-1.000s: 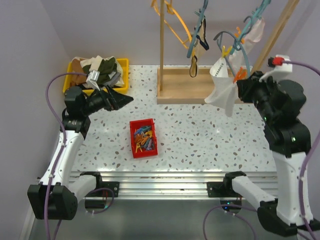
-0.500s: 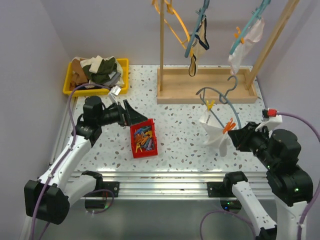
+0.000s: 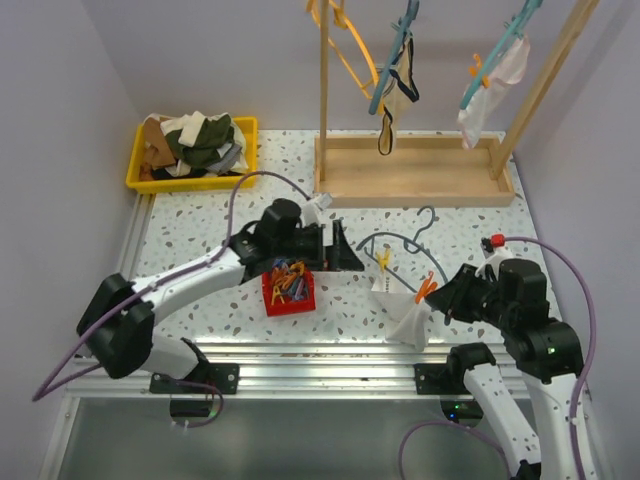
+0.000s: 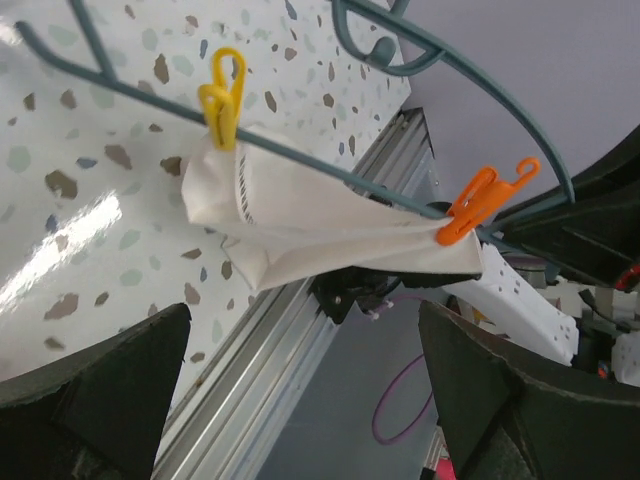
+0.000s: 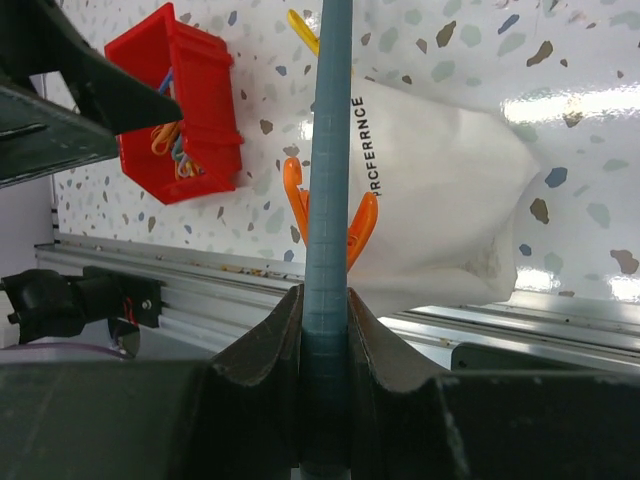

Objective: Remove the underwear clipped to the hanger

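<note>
A teal hanger (image 3: 392,237) carries white underwear (image 3: 400,312), clipped on by a yellow peg (image 3: 383,262) and an orange peg (image 3: 427,287). My right gripper (image 3: 447,297) is shut on the hanger's bar (image 5: 328,200) just behind the orange peg (image 5: 300,205) and holds it low over the table's front right. The underwear (image 5: 440,200) hangs to its side. My left gripper (image 3: 345,255) is open and empty, just left of the hanger. In its wrist view the jaws (image 4: 305,310) stand wide apart below the underwear (image 4: 320,225), the yellow peg (image 4: 222,95) and the orange peg (image 4: 480,200).
A red bin (image 3: 288,285) of pegs sits under my left arm. A yellow bin (image 3: 195,150) of clothes stands at the back left. A wooden rack (image 3: 410,170) at the back holds other hangers with garments. The metal rail (image 3: 330,350) runs along the front edge.
My right arm has brought the hanger with the underwear down from the rack to low over the table front. My left arm has swung right, past the red bin, toward the hanger.
</note>
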`<move>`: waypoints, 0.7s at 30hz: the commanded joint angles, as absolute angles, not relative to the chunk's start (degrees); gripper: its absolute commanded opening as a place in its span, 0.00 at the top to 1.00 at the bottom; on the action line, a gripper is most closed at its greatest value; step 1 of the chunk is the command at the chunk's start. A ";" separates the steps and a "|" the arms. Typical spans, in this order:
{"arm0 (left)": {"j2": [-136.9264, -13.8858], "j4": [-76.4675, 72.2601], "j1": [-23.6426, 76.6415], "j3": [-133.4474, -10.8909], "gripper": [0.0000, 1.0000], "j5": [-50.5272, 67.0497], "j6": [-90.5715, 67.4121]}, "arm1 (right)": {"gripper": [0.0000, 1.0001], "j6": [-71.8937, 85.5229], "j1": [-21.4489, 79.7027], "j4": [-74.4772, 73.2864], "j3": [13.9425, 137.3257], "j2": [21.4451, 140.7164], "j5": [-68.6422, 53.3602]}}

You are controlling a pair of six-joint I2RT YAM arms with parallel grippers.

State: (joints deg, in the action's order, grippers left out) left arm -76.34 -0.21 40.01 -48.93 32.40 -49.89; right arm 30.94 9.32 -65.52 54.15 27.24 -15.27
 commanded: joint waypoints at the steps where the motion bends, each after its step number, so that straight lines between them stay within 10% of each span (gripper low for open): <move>1: -83.74 -0.10 45.96 -59.99 0.00 24.01 -48.08 | 1.00 32.78 9.23 -63.63 53.09 26.81 -18.46; 21: -105.73 24.35 52.64 -84.63 0.12 -2.90 -52.73 | 1.00 29.71 9.14 -66.18 54.93 26.54 -14.41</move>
State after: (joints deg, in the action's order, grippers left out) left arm -103.96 22.11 51.59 -80.60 0.97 -51.42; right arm 30.87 9.32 -66.04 53.15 26.89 -15.53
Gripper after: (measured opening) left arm 0.879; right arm 0.207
